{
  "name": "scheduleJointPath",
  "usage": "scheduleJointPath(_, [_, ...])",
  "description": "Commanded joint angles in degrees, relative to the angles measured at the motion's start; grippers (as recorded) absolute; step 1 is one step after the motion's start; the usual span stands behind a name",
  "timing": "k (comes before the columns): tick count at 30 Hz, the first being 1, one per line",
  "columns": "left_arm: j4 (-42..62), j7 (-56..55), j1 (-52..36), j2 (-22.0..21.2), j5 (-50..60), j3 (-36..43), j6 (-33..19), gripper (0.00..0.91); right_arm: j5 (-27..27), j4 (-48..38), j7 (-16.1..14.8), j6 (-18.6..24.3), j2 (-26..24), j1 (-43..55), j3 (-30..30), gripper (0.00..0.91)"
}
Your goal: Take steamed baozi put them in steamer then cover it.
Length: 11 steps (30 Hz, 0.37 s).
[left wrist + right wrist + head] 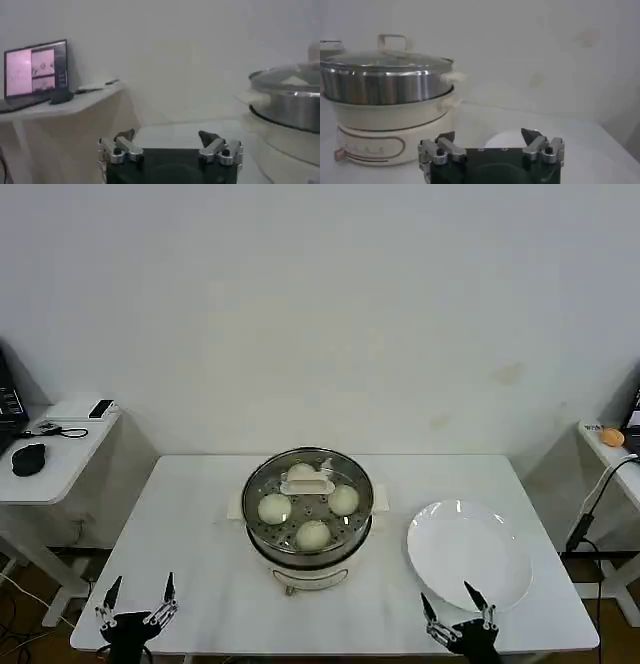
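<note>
Glass cover [308,484] sits on steamer [308,546] mid-surface, four baozi [274,508] inside. Left gripper [137,604] and right gripper [458,612] at near edge, fingers apart, empty. Risk: arm swing knocks cover askew.

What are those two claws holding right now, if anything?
Nothing. The left gripper and right gripper are both open, above the table's near edge.

Four baozi [275,508] [343,500] [313,535] [300,472] lie in one steamer [307,556], under one cover [262,480]. One white plate [470,552] sits on one desk [200,514]. Two grippers, left [140,591] and right [453,598], both with fingers spread.
</note>
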Motion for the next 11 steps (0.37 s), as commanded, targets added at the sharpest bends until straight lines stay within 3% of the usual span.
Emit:
scheduleJointPath(1, [0.46, 1.93, 1.46, -0.28, 0.29, -1.59, 0.07, 0.907, -0.26, -0.48, 4.94, 0.19, -1.1, -1.09, -2.39, 0.907])
scheduleJointPath(11, [0.32, 3.02, 2.16, -0.19, 2.51, -1.0, 0.59, 0.907, -1.59, -0.75, 5.06, 1.59, -0.03, -1.23, -2.33, 0.907])
